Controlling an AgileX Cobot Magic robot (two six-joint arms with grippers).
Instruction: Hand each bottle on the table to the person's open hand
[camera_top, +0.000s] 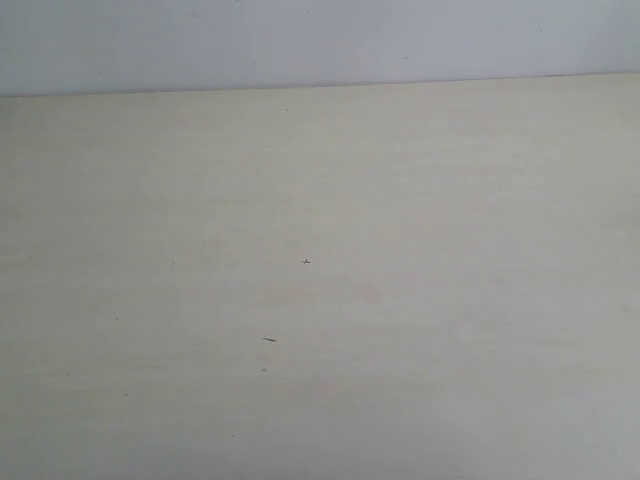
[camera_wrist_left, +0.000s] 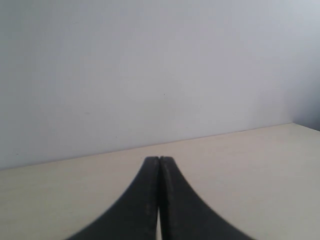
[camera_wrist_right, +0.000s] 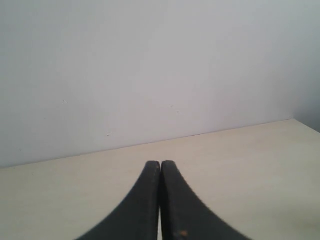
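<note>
So the table (camera_top: 430, 300) takes up pretty much the whole exterior view: pale cream, faint wood grain, running back to a straight far edge against a plain grey-white wall (camera_top: 300, 40). Both wrist views look low across that same surface toward the wall. The left gripper (camera_wrist_left: 159, 160) is black, with its two fingers pressed together tip to tip over the tabletop. The right gripper (camera_wrist_right: 160, 164) is the same deal, fingers squeezed flat against each other, with a tiny orange dot (camera_wrist_right: 183, 233) on one finger. Smallest stuff: a little dark cross-shaped speck (camera_top: 306, 261) near the middle of the table and a short dark dash (camera_top: 269, 339) a bit nearer the camera.
</note>
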